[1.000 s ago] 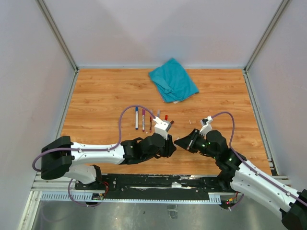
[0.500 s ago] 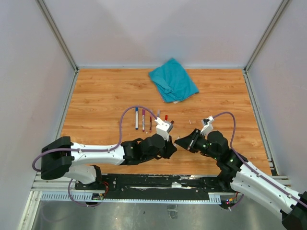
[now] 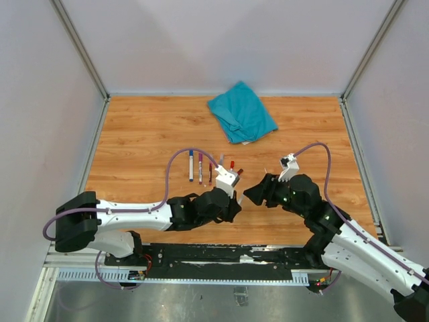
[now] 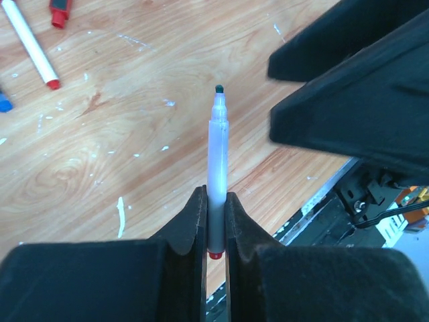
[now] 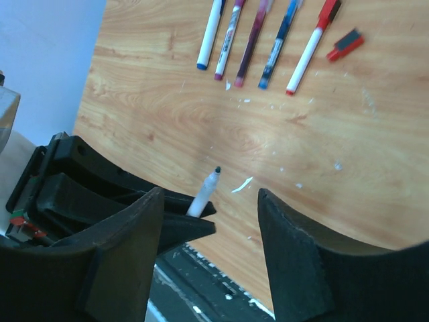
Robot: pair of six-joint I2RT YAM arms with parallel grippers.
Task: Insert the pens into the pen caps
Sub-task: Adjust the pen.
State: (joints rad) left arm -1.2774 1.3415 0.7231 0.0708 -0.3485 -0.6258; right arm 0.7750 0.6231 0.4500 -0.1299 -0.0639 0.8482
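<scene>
The left jaws are clenching a white-barrelled pen [image 4: 216, 168] near its red-ended base. The pen is pointing away from them with its dark tip bare, above the wooden table [image 3: 134, 134]. The right jaws are standing released, gaping wide and holding nothing, just across from that tip. Five more pens [image 5: 253, 37] are lying side by side farther out on the table, with a red cap [image 5: 345, 43] lying just beside the red-tipped one. A teal cloth [image 3: 241, 119] is resting near the back edge.
</scene>
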